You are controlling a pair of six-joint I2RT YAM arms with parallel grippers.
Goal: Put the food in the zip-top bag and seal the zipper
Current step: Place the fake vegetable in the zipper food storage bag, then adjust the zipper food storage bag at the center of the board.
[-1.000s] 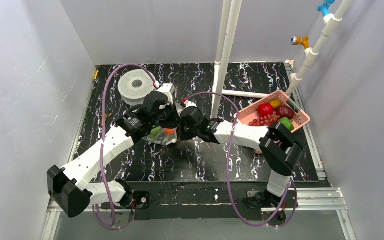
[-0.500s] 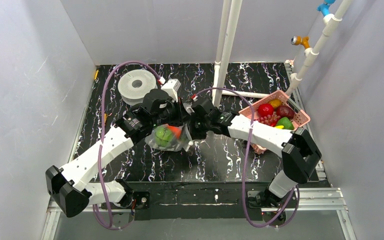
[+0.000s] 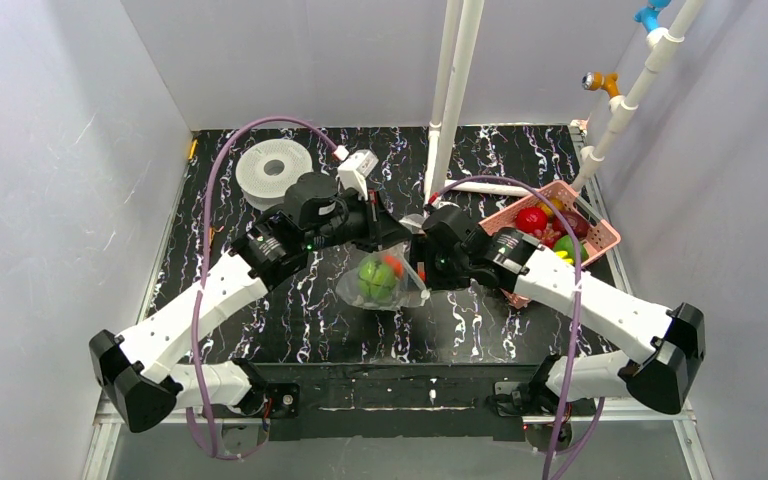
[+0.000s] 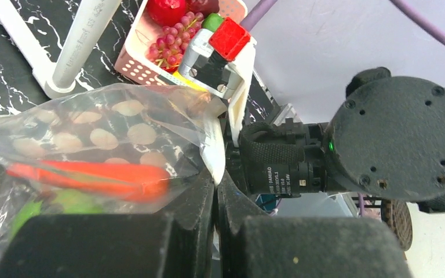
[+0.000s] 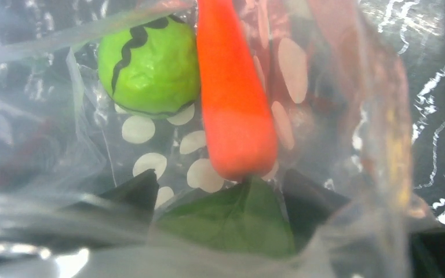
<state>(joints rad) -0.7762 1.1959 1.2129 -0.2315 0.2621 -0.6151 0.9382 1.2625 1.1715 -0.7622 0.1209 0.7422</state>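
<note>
The clear zip-top bag (image 3: 380, 287) hangs off the table, holding a green striped ball (image 5: 148, 66) and an orange carrot (image 5: 232, 104). My left gripper (image 3: 397, 232) is shut on the bag's mouth edge, and its jaws pinch the whitish zipper strip (image 4: 217, 156). My right gripper (image 3: 418, 268) sits at the bag's right side and is open. Its dark fingertips (image 5: 133, 191) stand wide apart, with bag film over them and the carrot's green top (image 5: 232, 223) between them. More food (image 3: 532, 220) lies in the pink basket (image 3: 600, 232).
A grey-white spool (image 3: 272, 172) stands at the back left. Two white pipes (image 3: 450, 110) rise just behind the grippers, and a third white pipe (image 3: 632, 85) slants up behind the basket. The basket (image 4: 133, 63) with red grapes (image 4: 174, 49) sits to the right of the bag.
Both grippers have moved right with the bag, which now hangs free between them. The right gripper has opened, leaving the carrot in the bag. The right elbow swung out to the right.
</note>
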